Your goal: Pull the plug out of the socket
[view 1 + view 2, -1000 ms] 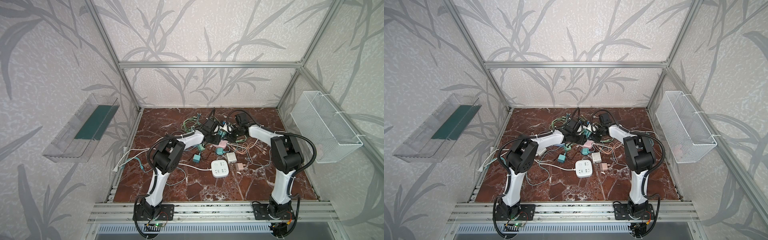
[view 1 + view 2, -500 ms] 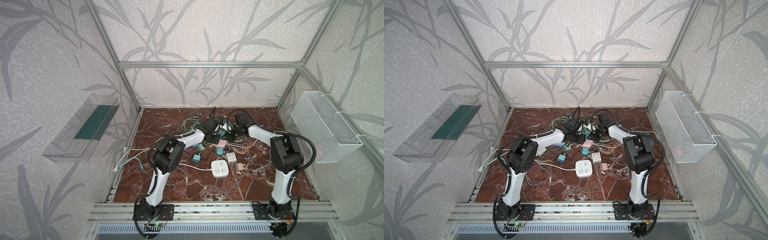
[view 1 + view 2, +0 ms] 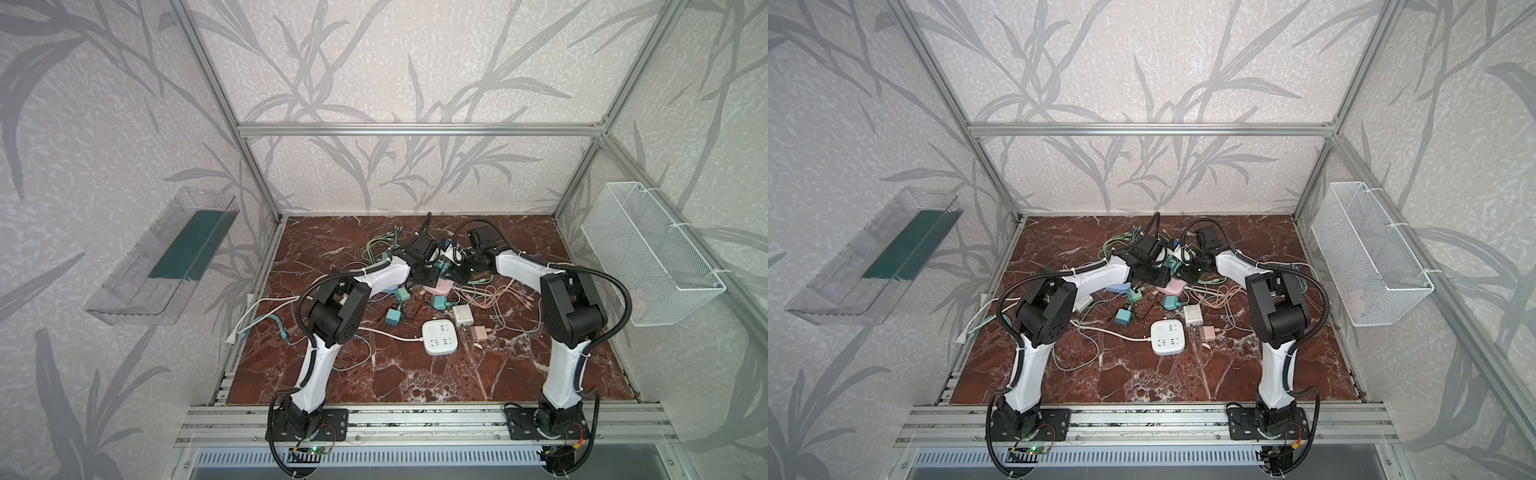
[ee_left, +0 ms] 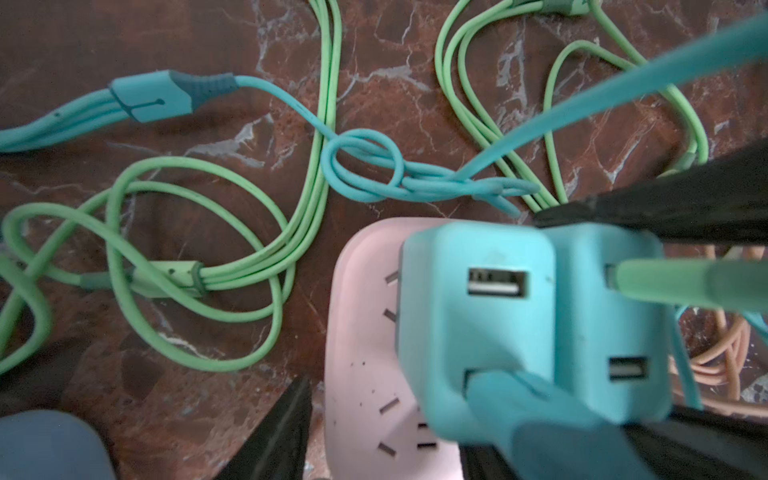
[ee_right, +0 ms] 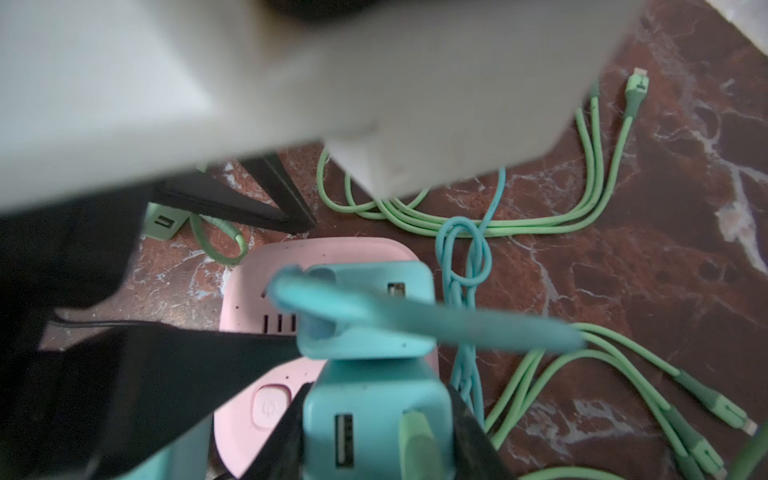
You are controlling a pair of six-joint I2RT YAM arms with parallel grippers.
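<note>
A pink socket (image 4: 365, 374) lies among cables at the back middle of the marble floor, also seen as the socket (image 3: 439, 286). Two teal plugs stand in it side by side. My right gripper (image 5: 376, 419) is shut on the teal plug (image 5: 357, 432) that carries a green cable, one black finger on each side. The other teal plug (image 4: 478, 324) has a teal cable. My left gripper (image 4: 386, 415) straddles the socket, one finger (image 4: 286, 432) close along its edge, the other mostly hidden behind that plug. In both top views the grippers meet over the socket.
A white power strip (image 3: 439, 337), a white adapter (image 3: 462, 314), a pink adapter (image 3: 480, 332) and teal adapters (image 3: 392, 318) lie nearer the front. Green cables (image 4: 208, 266) and orange cables (image 3: 494, 297) sprawl around. A wire basket (image 3: 648, 257) hangs right, a clear tray (image 3: 166, 257) left.
</note>
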